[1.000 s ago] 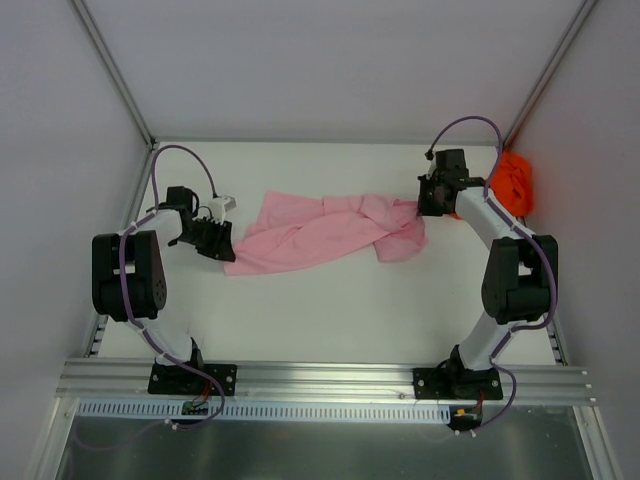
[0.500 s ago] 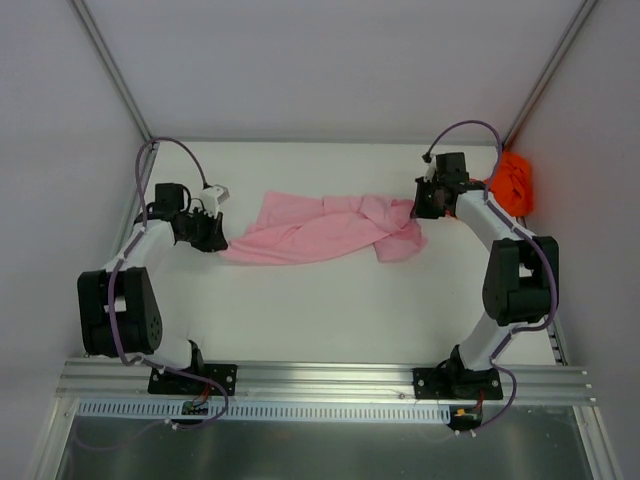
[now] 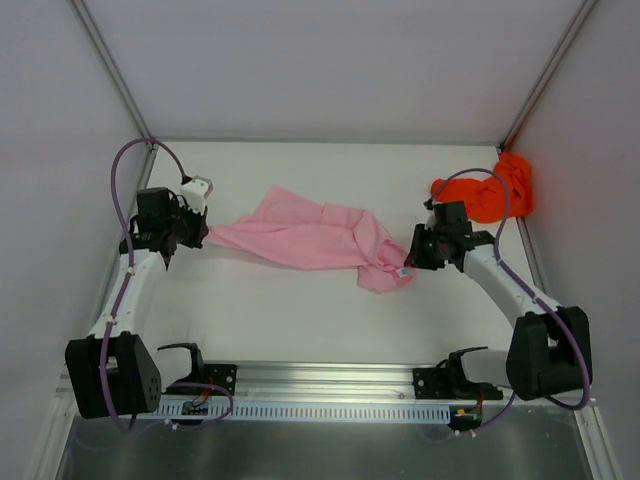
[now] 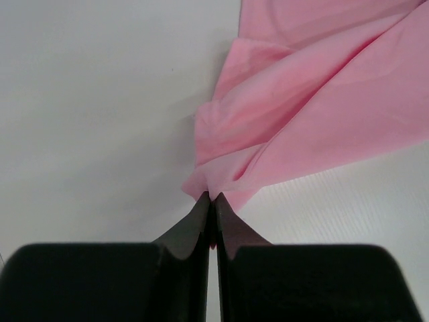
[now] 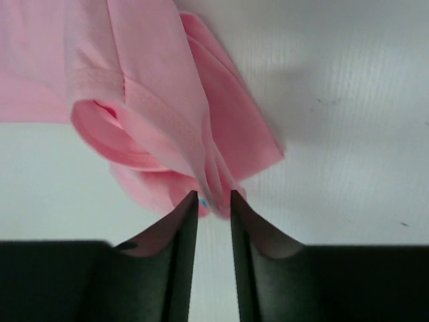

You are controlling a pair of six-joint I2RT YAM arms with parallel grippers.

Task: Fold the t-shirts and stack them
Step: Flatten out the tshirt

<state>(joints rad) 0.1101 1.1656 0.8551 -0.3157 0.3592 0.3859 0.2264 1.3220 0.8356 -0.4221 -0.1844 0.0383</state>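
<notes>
Currently, the pink t-shirt is pinched mid-left by the left fingers; the right fingers are parted, seemingly released.

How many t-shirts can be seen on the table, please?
2. The pink t-shirt lies stretched out across the middle. The orange-red t-shirt is bunched up in the far right corner. No other one is visible.

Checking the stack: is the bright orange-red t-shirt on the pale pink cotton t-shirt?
No, the orange-red t-shirt lies in the far right corner, apart from the pink t-shirt.
</notes>
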